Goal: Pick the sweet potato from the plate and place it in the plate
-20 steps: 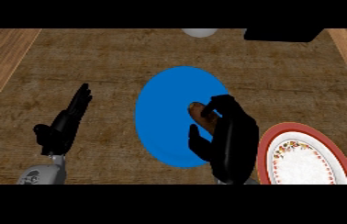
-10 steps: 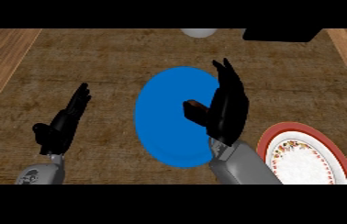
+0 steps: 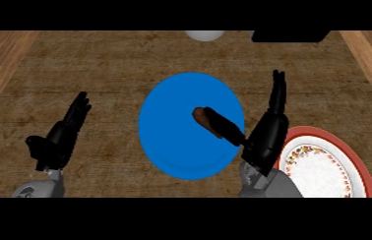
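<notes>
- Right robot hand (image 3: 267, 131) stands at the right edge of the blue plate (image 3: 178, 135); its fingers point straight up the view and its thumb reaches left over the plate; fingers straight, nothing held
- sweet potato (image 3: 201, 115) lies on the blue plate, right of its middle, with the thumb lying across it in the view, the thumb's tip near its upper left end; whether they touch cannot be told
- red-rimmed patterned plate (image 3: 341, 158) sits at the lower right on the wooden surface (image 3: 109, 67), partly behind the right forearm
- left robot hand (image 3: 62, 135) rests at the lower left, fingers straight and up, well apart from the blue plate
- a pale round object (image 3: 204, 35) and a dark object (image 3: 289, 36) lie at the far edge
</notes>
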